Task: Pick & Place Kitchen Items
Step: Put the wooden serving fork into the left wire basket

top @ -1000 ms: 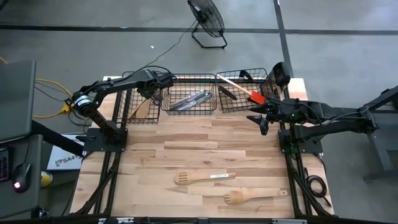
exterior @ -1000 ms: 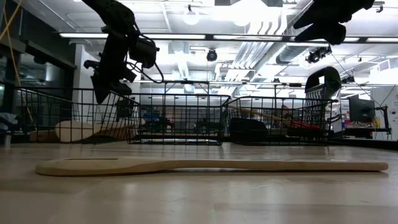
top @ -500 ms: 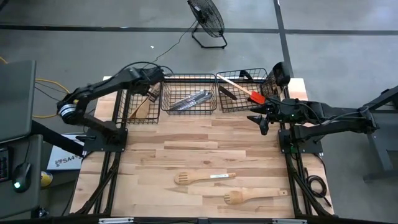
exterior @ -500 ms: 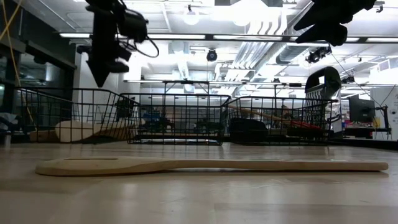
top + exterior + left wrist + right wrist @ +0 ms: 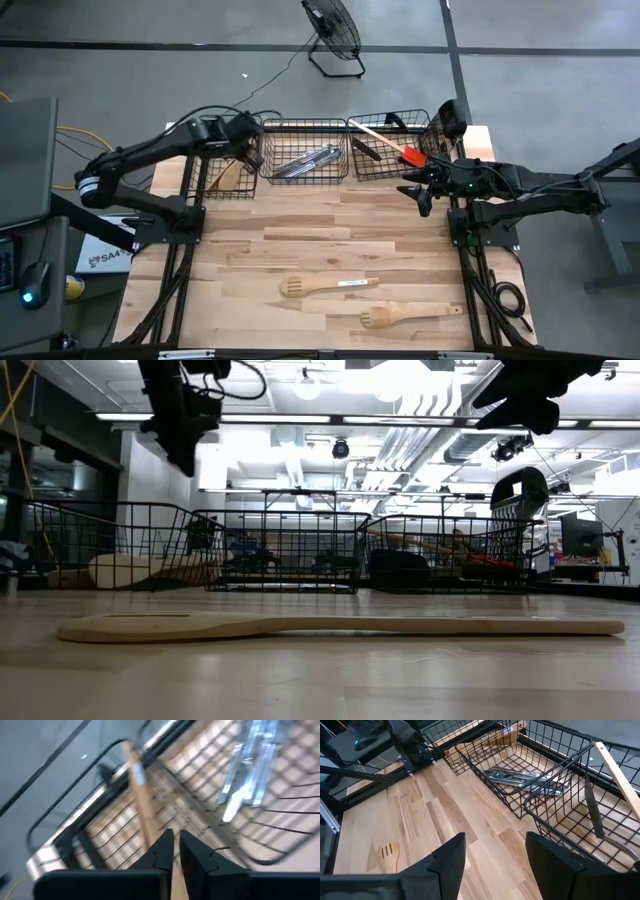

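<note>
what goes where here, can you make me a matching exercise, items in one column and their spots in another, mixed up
Items
1. pale wooden slotted spatulas
2. silver metal cutlery
3. red-headed wooden-handled spatula
4. pale wooden spoon

Places
A. left black wire basket
B. bare tabletop, near edge
C. right black wire basket
D. middle black wire basket

Pairs: 1-B, 2-D, 3-C, 4-A
</note>
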You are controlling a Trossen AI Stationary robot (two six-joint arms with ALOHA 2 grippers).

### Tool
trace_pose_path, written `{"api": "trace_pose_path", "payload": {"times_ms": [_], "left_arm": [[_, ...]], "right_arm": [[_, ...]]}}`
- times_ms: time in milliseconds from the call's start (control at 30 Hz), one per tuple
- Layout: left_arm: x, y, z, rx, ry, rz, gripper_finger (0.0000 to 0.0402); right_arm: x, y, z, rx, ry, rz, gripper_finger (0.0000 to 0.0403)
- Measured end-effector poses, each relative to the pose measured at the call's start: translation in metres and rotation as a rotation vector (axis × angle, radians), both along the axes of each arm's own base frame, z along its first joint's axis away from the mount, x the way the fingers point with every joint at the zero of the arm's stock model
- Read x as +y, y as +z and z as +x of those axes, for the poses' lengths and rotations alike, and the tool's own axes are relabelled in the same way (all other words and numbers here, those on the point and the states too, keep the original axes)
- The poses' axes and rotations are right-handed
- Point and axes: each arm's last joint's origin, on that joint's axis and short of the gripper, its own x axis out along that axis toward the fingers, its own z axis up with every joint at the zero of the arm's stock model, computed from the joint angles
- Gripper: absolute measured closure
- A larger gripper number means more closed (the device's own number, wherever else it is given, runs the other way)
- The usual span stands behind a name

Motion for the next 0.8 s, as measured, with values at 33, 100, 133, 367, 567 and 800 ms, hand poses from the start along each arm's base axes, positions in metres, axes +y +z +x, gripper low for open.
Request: {"api": "trace_pose_path", "payload": {"times_ms": [33,100,133,367,567,800], "left_arm": [[-0.002,0.0,0.003,-0.013,-0.026,-0.005,0.037],[-0.007,0.001,0.008,-0.054,-0.08,-0.028,0.0351],[-0.01,0.002,0.012,-0.078,-0.115,-0.042,0.034],[-0.039,0.008,0.036,-0.261,-0.445,-0.168,0.0272],[-0.062,0.012,0.054,-0.337,-0.576,-0.159,0.0263],[-0.078,0.013,0.057,-0.344,-0.651,-0.16,0.0263]], "right_arm": [[0.0,0.0,0.0,-0.001,0.002,0.001,0.0203],[0.0,0.0,0.0,-0.001,0.015,0.009,0.0203],[0.001,0.0,0.0,-0.001,0.021,0.012,0.0203],[0.001,0.0,0.0,-0.001,0.044,0.025,0.0203],[0.002,0.0,0.0,-0.003,0.069,0.046,0.0203],[0.007,-0.001,0.0,0.009,0.216,0.106,0.0203]]}}
